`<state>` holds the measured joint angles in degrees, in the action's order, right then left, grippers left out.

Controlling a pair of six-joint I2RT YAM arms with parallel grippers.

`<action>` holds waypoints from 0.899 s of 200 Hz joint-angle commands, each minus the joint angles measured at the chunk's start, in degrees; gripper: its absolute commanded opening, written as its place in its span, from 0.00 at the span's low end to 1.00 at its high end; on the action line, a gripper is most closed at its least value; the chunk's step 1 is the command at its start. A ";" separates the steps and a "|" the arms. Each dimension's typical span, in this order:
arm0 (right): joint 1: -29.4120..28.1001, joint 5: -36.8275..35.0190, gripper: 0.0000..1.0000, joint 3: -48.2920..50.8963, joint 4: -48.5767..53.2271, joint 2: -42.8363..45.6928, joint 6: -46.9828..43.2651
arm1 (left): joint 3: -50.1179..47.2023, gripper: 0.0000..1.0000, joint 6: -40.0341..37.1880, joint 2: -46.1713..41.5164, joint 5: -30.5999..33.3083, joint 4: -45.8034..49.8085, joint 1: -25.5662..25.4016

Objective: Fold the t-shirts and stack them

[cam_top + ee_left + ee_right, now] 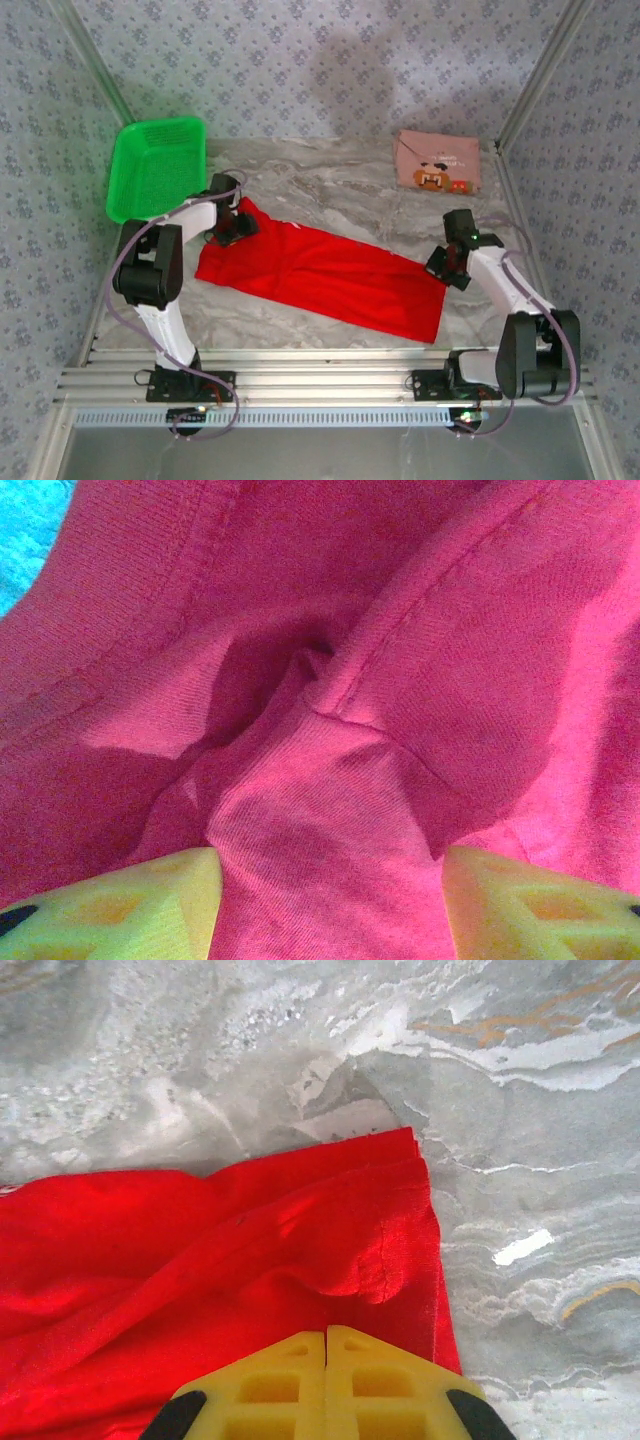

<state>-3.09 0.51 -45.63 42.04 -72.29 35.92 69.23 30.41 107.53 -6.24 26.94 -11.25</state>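
Cloth of the bright red t-shirt (330, 275) lies spread slantwise across the middle of the grey marbled counter (330, 185). The left claw (228, 225) pinches a bunched fold at its far-left end; the right claw (445, 268), fingers pressed together, nips its right hem. The folded dusty pink cloth t-shirt (437, 160) rests near the far-right corner, the green plastic mesh basket (155, 165) at the far-left

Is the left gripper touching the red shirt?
Touching. Left wrist view: red shirt bunches between both fingers of the left gripper, pressing against them.
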 commanded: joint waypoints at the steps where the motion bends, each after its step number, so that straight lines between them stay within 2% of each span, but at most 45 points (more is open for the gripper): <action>1: 1.26 3.04 0.00 1.12 3.48 2.42 -2.55 | 0.65 0.60 -1.15 1.09 -0.88 0.87 -0.16; 26: 2.06 5.41 0.00 2.51 5.49 2.77 -4.36 | 1.06 0.60 -1.23 1.52 -0.55 1.42 -0.14; 52: 3.04 4.56 0.00 4.77 6.90 2.60 -4.37 | 1.90 0.60 -1.15 2.28 -0.04 2.05 -0.09; 117: 3.10 4.15 0.00 7.60 4.33 0.33 -4.26 | 6.10 0.60 -1.67 4.92 0.05 3.95 -0.09; 126: 2.61 4.40 0.05 8.16 4.51 0.46 -3.58 | 6.80 0.60 -1.67 5.43 -0.16 4.09 -0.09; 147: 1.17 5.36 0.23 8.58 5.82 2.17 -0.71 | 8.90 0.60 -1.84 6.97 -0.38 4.72 -0.17; 166: 0.20 5.56 0.38 8.45 7.69 7.10 2.68 | 11.07 0.60 -2.11 8.41 -0.46 5.29 -0.36; 180: 0.16 5.74 0.45 7.95 9.94 10.92 3.62 | 12.80 0.60 -2.20 9.70 -0.54 5.68 -0.44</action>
<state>-2.42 5.72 -37.32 47.00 -67.66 35.68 79.00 29.47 114.26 -6.63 30.44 -11.35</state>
